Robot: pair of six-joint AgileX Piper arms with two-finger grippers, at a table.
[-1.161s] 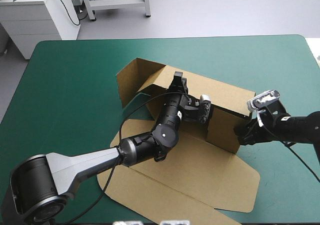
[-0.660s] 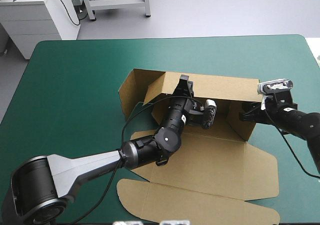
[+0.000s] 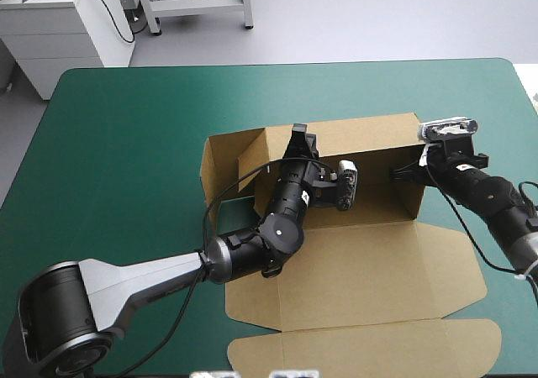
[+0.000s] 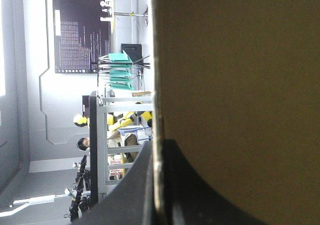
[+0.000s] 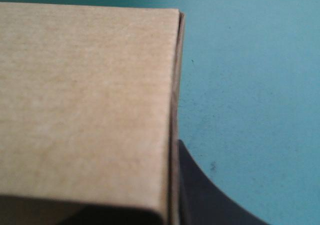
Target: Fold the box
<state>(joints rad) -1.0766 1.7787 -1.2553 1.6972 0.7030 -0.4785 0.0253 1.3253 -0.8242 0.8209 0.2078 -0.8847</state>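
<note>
Our left gripper [image 3: 300,139] is pinched almost fully together on the top edge of the box's [image 3: 370,260] raised far wall [image 3: 378,139]. In the left wrist view the board's thin edge runs down between the 2 black fingers [image 4: 142,185], with brown board filling the space ahead of them. Our right gripper [image 3: 403,173] is likewise nearly closed on the box, gripping the upright right end wall [image 3: 409,200]. In the right wrist view we see 1 black finger [image 5: 210,195] on the outer side of that wall's edge, and the other finger is hidden behind the board. From the 2 grips outward, the far wall stands upright along the side away from the robot, and the left end flap [image 3: 220,164] is raised as well. The wide base panel lies flat toward the robot, with a rounded front flap [image 3: 370,349] flat beyond it at the near edge. The box sits on the teal-green cover [image 3: 126,143], right of the table's middle and in its near half.
</note>
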